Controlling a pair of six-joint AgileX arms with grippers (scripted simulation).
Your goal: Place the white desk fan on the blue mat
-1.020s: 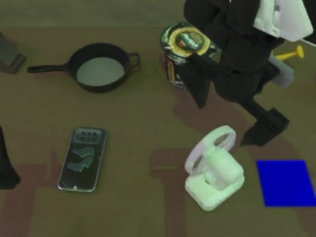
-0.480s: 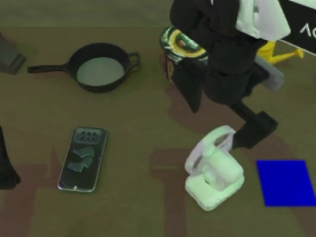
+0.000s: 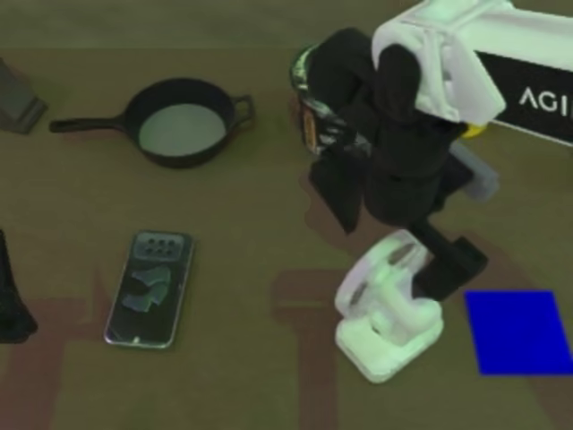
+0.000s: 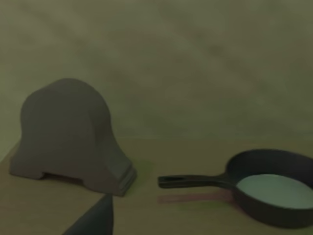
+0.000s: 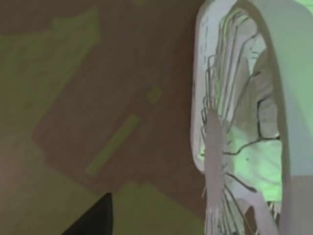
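Now the right gripper [image 3: 398, 237] hangs directly over the ring head of the white desk fan [image 3: 387, 309], its dark fingers spread open, one on each side of the grille and neither clearly touching it. That fan stands on the desk [image 3: 251, 358], just to the left of the blue mat [image 3: 519, 330] and apart from it. From the right wrist view the fan's grille [image 5: 244, 122] fills the right part of the frame at close range. Beyond the fan, partly hidden under the right arm, sits a dark can [image 3: 313, 116]. Well to the fan's left lies a phone [image 3: 149, 288], and farther left and back a black skillet [image 3: 179, 121]. The left gripper [image 3: 11, 309] sits parked far left of the fan; whether its fingers are open I cannot tell.
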